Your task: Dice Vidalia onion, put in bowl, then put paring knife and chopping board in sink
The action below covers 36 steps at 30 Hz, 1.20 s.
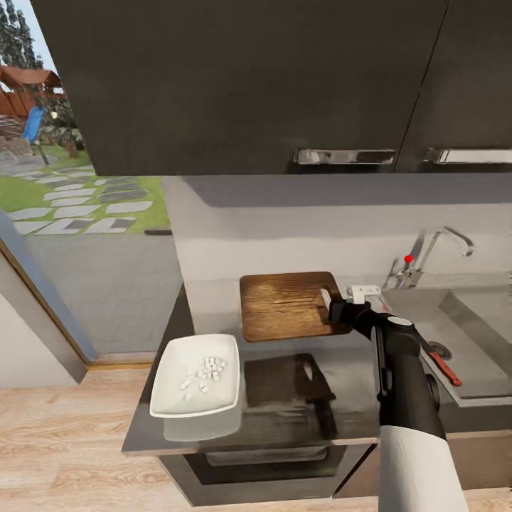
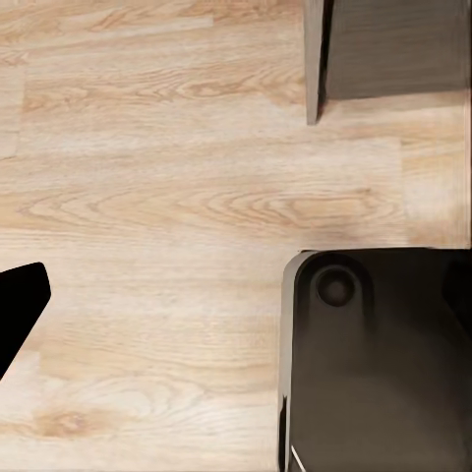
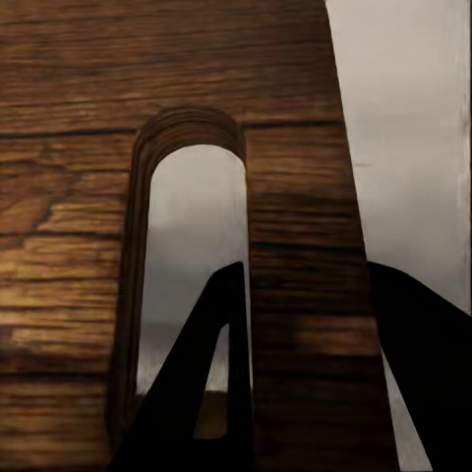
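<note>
The chopping board (image 1: 284, 306) hangs level above the grey countertop (image 1: 355, 416), casting a dark shadow on it. My right gripper (image 1: 334, 307) is shut on the board's right end. In the right wrist view its fingers (image 3: 202, 383) clamp the wooden strip between the slot handle and the edge of the board (image 3: 79, 197). Left of this stands the white bowl (image 1: 167, 398), holding the pale diced onion pieces (image 1: 205, 372). The red-handled paring knife (image 1: 444, 368) lies in the steel sink (image 1: 476, 334), near the drain. One dark finger (image 2: 20, 305) of my left gripper hangs over the wooden floor.
The chrome faucet (image 1: 435, 249) with its red dot rises behind the sink. Dark upper cabinets (image 1: 249, 85) hang over the counter. A large window opens to the left. My base (image 2: 383, 364) and a cabinet corner (image 2: 393, 49) stand on the floor.
</note>
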### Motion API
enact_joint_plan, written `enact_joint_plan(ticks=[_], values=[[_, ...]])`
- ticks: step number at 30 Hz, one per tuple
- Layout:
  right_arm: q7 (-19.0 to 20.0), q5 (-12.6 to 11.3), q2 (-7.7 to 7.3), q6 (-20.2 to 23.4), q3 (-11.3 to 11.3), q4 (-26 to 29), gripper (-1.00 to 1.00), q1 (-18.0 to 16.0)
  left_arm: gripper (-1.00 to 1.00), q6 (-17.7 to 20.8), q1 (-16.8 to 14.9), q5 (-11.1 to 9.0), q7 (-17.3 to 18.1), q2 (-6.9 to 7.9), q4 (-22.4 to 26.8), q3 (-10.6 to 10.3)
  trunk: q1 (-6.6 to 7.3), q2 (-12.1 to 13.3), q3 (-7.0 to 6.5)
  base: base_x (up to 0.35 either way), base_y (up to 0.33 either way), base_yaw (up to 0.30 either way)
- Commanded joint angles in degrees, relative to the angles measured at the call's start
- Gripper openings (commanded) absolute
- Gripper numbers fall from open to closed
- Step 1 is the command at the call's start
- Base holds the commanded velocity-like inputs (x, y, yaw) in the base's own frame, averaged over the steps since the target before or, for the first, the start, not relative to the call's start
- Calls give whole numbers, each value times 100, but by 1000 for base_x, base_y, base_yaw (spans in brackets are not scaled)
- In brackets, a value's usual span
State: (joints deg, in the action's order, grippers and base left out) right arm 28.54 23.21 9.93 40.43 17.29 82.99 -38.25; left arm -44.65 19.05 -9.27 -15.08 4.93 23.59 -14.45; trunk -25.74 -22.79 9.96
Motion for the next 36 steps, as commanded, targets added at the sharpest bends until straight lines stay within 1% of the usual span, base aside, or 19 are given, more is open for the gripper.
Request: enact_joint_plan(ticks=[1, 8, 16, 19, 21, 22, 23, 25, 26, 28, 32, 35, 36], values=[[64, 28, 7, 17, 13, 7, -100, -7, 100, -9, 2, -58, -21, 8, 14, -49, -4, -13, 5, 0, -310, -101], [64, 18, 7, 18, 3, -4, -100, -7, 100, -9, 2, -58, -21, 8, 14, -49, -4, -13, -45, 0, -228, -125], [58, 17, 7, 18, 2, -85, -100, -7, 100, -9, 2, -58, -21, 8, 7, -49, -4, -13, -53, 0, -235, -15], [-49, 23, 7, 53, 2, -120, -100, -7, 100, -9, 2, -57, -21, 8, 5, -49, -4, -13, -53, 0, -269, -1], [-431, 21, 7, 68, 2, -163, -100, -7, 100, -9, 2, -58, -21, 8, 7, -49, -4, -13, -53, 0, -277, 0], [-546, 20, 7, 69, 2, -176, -100, -7, 100, -9, 2, -58, -21, 8, 6, -49, -4, -13, -53, 0, -277, 0], [-807, 17, 7, 69, 2, -196, -100, -7, 100, -9, 2, -58, -21, 8, 6, -49, -4, -13, -53, 0, -278, 0], [-1527, 10, 7, 62, 2, -219, -100, -7, 100, -9, 2, -56, -21, 8, 5, -49, -4, -13, -53, 0, -279, 0], [-1706, 6, 7, 59, 2, -223, -100, -7, 100, -9, 2, -57, -21, 8, 5, -49, -4, -13, -53, 0, -279, 0], [-1937, 0, 7, 55, 4, -228, -100, -7, 100, -9, 2, -57, -21, 8, 5, -49, -4, -13, -53, 0, -279, 0], [-2080, -65, 7, 53, 24, -240, -100, -7, 100, -9, 2, -58, -21, 8, 5, -49, -4, -13, -53, 0, -279, 0], [-2508, -85, 7, 44, 43, -404, -100, -7, 100, -9, 2, -58, -21, 8, 1, -49, -4, -13, -53, 0, -279, 0], [-2785, -119, 7, 26, 49, -490, -100, -7, 100, -9, 2, -58, -21, 8, -1, -49, -4, -13, -53, 0, -279, 0]])
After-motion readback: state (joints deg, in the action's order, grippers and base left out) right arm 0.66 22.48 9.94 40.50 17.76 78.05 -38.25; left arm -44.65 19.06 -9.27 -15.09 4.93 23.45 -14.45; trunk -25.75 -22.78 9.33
